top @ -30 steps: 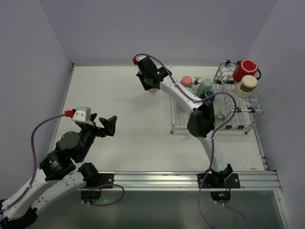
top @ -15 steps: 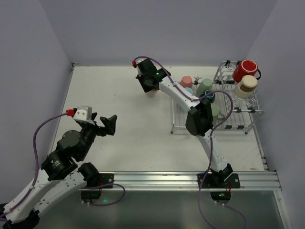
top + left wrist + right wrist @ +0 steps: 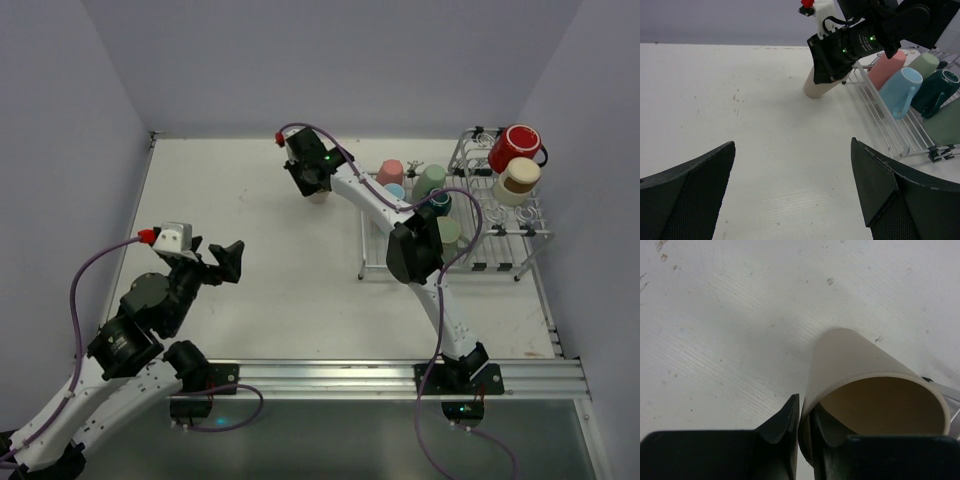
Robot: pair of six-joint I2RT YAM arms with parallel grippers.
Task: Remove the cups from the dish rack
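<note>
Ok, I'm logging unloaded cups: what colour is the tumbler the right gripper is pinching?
A plain beige handleless tumbler; the right wrist view shows it best.

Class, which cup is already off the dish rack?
The beige tumbler, its rim pinched by the right pincer; the others are on the dish rack.

Open white table (image 3: pixel 250 230) runs from your left gripper (image 3: pixel 792 145), fingers spread wide, to the beige cup (image 3: pixel 820 85) pinched in the right gripper (image 3: pixel 804 410) near the back wall (image 3: pixel 330 60), with only the left wall (image 3: pixel 60 150) hemming that side. On the right your way narrows: the right arm (image 3: pixel 415 250) slants across the near-left corner of the dish rack (image 3: pixel 372 272). Beyond the arm, the pink cup (image 3: pixel 391 171), light blue cup (image 3: pixel 396 190), sage green cup (image 3: pixel 431 180) and dark teal cup (image 3: pixel 438 203) sit packed close, while the red mug (image 3: pixel 515 147) and cream mug (image 3: pixel 520 178) perch on the upright loops beside the right wall (image 3: pixel 590 120), open air above them.
</note>
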